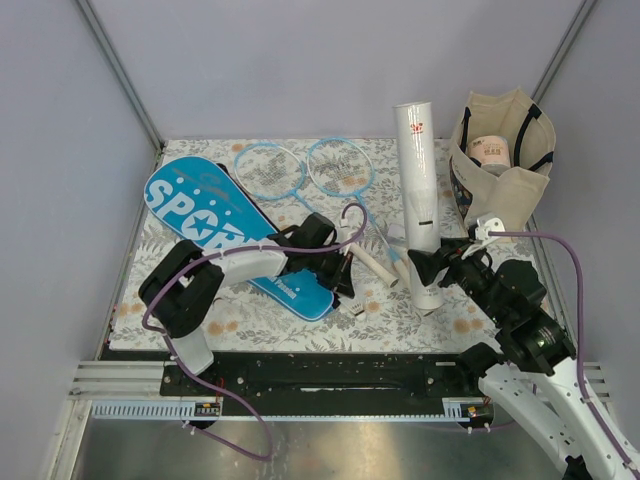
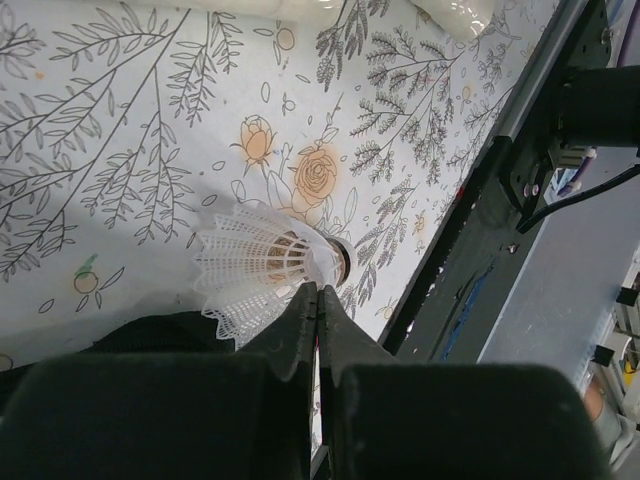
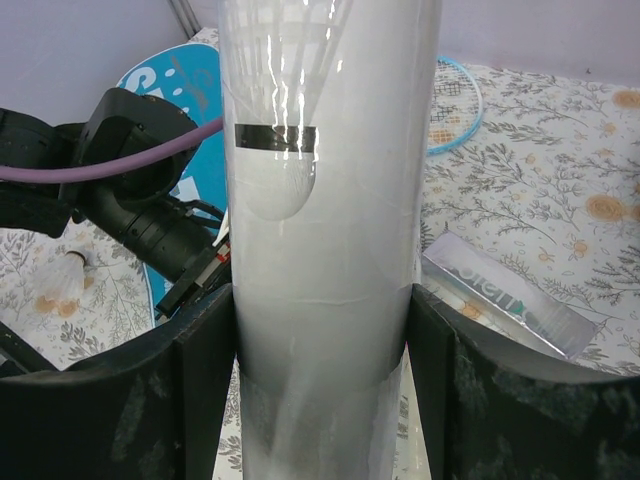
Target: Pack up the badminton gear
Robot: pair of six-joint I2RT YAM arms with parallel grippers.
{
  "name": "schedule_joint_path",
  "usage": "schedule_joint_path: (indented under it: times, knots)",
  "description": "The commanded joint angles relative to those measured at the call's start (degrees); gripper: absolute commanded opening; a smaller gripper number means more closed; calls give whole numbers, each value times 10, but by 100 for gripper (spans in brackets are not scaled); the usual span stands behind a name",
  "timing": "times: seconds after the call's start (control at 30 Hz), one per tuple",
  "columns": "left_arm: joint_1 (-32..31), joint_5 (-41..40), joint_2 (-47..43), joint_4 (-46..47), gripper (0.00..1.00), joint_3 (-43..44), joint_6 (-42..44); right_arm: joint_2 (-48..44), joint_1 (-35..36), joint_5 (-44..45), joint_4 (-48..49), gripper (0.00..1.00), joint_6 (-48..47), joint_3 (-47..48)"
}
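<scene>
Left wrist alone shows left fingers (image 2: 290, 335) shut against the shuttlecock (image 2: 255, 265); right fingers (image 3: 205, 385) clasp the tube (image 3: 325, 200).

I am reading white "SPOR" on the blue cover (image 1: 215, 225); the tube (image 1: 418, 180) is showing an unreadable red mark.

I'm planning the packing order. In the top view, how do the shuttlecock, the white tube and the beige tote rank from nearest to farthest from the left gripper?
From the left gripper:
1. The shuttlecock, right at its fingertips, near the front of the mat.
2. The white tube, off to its right.
3. The beige tote, at the far right corner.
</scene>
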Motion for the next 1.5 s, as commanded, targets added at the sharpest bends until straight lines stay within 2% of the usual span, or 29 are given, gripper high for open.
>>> schedule_joint_path:
  times: [0.0, 0.13, 0.3, 0.4, 0.47, 0.53, 0.63, 0.77, 0.9, 1.0, 1.3, 1.47]
  knots:
    - [31, 20, -45, 28, 0, -1, -25, 0, 2, -33, 80, 53, -16, -13]
    - [80, 42, -115, 53, 0, -19, -76, 17, 3, -76, 103, 53, -32, -28]
    - [156, 12, -212, -11, 0, 9, -85, 38, 3, -134, 131, 57, -70, -49]
    - [221, -16, -268, -54, 0, 42, -100, 53, 3, -201, 95, 59, -191, -50]
    - [249, -29, -303, -94, 0, 78, -91, 61, 3, -207, 81, 59, -247, -55]
    - [259, -56, -330, -137, 0, 123, -71, 69, 3, -204, 78, 58, -278, -55]
    - [261, -157, -359, -234, 0, 200, -46, 86, 3, -230, 66, 58, -328, -49]
    - [261, -220, -395, -297, 0, 274, -43, 114, 2, -250, 30, 58, -396, -35]
    - [261, -202, -416, -325, 0, 311, -38, 120, 3, -248, 23, 59, -445, -41]
    - [262, -147, -421, -341, 0, 326, -33, 116, 3, -262, 37, 59, -458, -41]
    - [261, -30, -431, -351, 0, 312, -53, 81, 3, -300, 97, 59, -460, -66]
    - [261, 62, -459, -251, 0, 250, -125, 77, 3, -318, 117, 58, -451, -73]
